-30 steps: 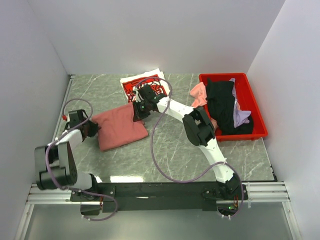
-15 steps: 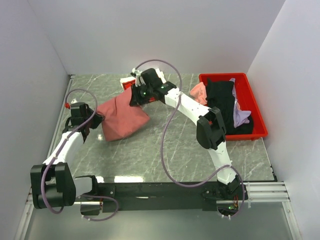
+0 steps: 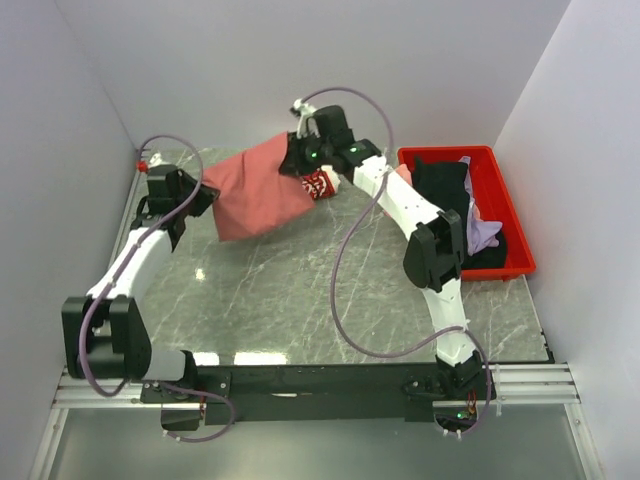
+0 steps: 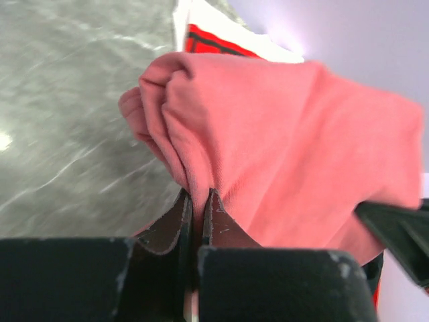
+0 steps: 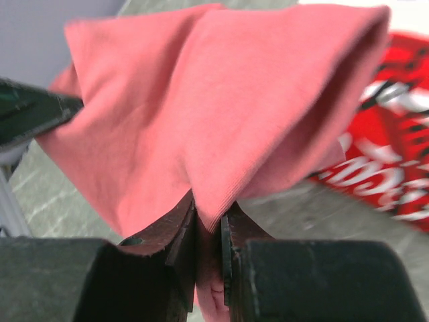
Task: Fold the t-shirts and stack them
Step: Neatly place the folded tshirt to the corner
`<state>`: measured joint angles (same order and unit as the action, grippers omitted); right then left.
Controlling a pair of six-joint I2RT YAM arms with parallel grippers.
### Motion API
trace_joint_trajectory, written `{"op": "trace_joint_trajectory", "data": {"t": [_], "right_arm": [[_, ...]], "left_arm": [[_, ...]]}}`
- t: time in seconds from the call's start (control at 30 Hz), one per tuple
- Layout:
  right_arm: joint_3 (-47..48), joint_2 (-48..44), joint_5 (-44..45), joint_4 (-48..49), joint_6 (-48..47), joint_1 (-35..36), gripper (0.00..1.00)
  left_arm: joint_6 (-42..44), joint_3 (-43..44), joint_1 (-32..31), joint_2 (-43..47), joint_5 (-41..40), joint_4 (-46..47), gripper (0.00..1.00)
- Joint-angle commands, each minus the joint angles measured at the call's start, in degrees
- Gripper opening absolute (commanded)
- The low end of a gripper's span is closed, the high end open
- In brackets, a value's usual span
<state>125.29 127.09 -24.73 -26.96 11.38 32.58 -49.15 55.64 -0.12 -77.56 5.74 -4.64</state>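
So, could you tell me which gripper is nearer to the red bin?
Right. The right gripper holds the rose shirt well left of the bin; the left gripper holds its other end, much farther left.

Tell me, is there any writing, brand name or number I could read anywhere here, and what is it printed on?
No text here can be read.
White script on the red-and-white t-shirt: too blurred to read in the right wrist view, and mostly hidden behind the held-up dusty-rose t-shirt in the top view.
Dusty-rose t-shirt and red bin: no writing visible.
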Motion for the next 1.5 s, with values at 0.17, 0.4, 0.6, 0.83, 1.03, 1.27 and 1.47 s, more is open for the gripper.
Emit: {"op": "trace_joint_trajectory", "data": {"t": [0.17, 0.4, 0.6, 0.83, 1.03, 1.27, 1.47], "right_arm": [[7.8, 5.0, -2.8, 12.0, -3.0, -7.3, 0.00], [10.5, 10.5, -5.3, 22.4, -2.5, -11.7, 0.00], [13.4, 16.5, -7.1, 29.4, 3.3, -14.6, 0.00], [13.8, 20.1, -7.5, 31.1, 4.7, -14.8, 0.00], [11.9, 20.8, -7.0, 31.8, 5.6, -15.1, 0.00], [12.1, 22.5, -5.9, 31.7, 7.1, -15.3, 0.00], [12.7, 22.9, -3.8, 30.7, 7.6, -15.6, 0.16]], "left_arm": [[0.8, 15.1, -4.0, -14.2, 1.3, 7.7, 0.01], [0.9, 25.2, -5.6, -26.9, 2.3, 8.9, 0.01], [0.0, 31.7, -6.0, -35.2, 3.3, 8.7, 0.01], [-0.7, 34.1, -6.1, -39.5, 2.6, 8.5, 0.01], [-0.9, 33.8, -6.1, -41.1, 0.9, 7.5, 0.01], [0.4, 37.3, -6.1, -44.4, -2.2, 4.8, 0.05], [1.9, 39.5, -6.0, -45.8, -4.3, 2.6, 0.46]]}}
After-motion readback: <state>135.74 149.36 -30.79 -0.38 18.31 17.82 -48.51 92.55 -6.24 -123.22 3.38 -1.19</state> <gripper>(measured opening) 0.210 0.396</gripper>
